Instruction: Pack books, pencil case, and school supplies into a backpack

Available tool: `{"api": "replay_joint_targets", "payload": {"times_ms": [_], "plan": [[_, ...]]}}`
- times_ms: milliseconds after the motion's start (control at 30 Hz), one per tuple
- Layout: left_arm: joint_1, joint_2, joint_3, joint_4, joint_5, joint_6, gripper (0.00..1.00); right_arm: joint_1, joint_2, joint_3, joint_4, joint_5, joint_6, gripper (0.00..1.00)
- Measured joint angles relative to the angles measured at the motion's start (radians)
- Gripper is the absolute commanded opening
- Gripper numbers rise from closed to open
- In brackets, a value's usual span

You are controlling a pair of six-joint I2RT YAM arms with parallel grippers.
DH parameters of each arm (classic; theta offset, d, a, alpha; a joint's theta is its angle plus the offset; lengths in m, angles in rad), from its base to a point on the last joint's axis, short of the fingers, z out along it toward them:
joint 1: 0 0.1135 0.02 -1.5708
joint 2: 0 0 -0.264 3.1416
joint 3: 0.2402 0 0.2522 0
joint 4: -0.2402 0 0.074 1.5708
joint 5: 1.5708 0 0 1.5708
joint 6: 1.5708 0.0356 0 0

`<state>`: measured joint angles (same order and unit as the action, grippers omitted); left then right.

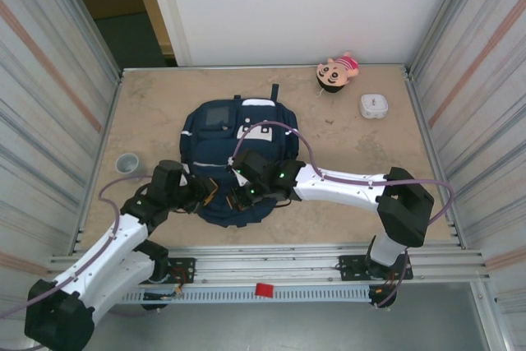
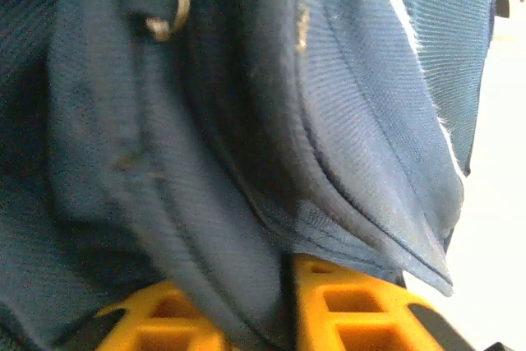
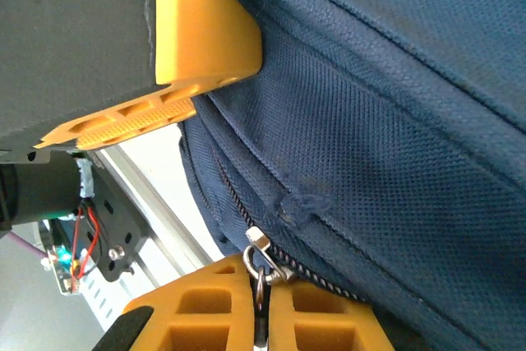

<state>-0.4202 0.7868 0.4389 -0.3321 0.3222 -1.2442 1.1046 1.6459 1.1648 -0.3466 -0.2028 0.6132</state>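
The navy blue backpack (image 1: 234, 133) lies flat in the middle of the table, its zippered end towards the arms. My left gripper (image 1: 215, 191) is at that near end, shut on a fold of the backpack's fabric (image 2: 246, 121) between its yellow fingers (image 2: 353, 310). My right gripper (image 1: 245, 196) is just to its right, shut on the metal zipper pull (image 3: 263, 260), which sits on the backpack's zipper line (image 3: 394, 121). The left gripper's yellow finger (image 3: 197, 30) hangs close above. The books, pencil case and school supplies are out of view.
A pink plush doll (image 1: 339, 69) and a white rounded box (image 1: 375, 105) sit at the back right. A small grey cup (image 1: 126, 163) stands at the left. Striped curtains close both sides, and an aluminium rail (image 1: 271, 265) runs along the near edge.
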Motion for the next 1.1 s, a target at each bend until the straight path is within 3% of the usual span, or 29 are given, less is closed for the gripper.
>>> {"api": "replay_joint_targets", "payload": {"times_ms": [100, 300, 467, 533, 600, 767, 933, 1067, 1100], "plan": [[0.026, 0.012, 0.042, -0.032, 0.010, 0.059, 0.00, -0.032, -0.041, -0.051, 0.010, -0.010, -0.021, 0.00], [0.152, 0.006, 0.079, -0.082, 0.092, 0.174, 0.00, -0.188, -0.187, -0.142, -0.007, -0.084, -0.086, 0.00], [0.195, -0.014, 0.087, -0.128, 0.106, 0.246, 0.01, -0.324, -0.242, -0.175, -0.065, -0.143, -0.146, 0.00], [0.196, -0.015, 0.087, -0.135, 0.116, 0.260, 0.11, -0.343, -0.242, -0.175, -0.075, -0.164, -0.160, 0.00], [0.198, -0.015, 0.087, -0.142, 0.116, 0.280, 0.32, -0.342, -0.242, -0.175, -0.075, -0.174, -0.173, 0.00], [0.198, -0.032, 0.113, -0.193, 0.066, 0.360, 0.62, -0.341, -0.242, -0.175, -0.074, -0.177, -0.175, 0.00], [0.189, -0.081, 0.183, -0.198, 0.033, 0.551, 0.74, -0.341, -0.237, -0.175, -0.068, -0.185, -0.175, 0.01], [0.182, -0.108, 0.212, -0.183, 0.045, 0.813, 0.76, -0.341, -0.237, -0.175, -0.064, -0.188, -0.175, 0.38], [0.176, -0.109, 0.216, -0.170, 0.055, 0.876, 0.76, -0.341, -0.238, -0.175, -0.063, -0.189, -0.175, 0.42]]}}
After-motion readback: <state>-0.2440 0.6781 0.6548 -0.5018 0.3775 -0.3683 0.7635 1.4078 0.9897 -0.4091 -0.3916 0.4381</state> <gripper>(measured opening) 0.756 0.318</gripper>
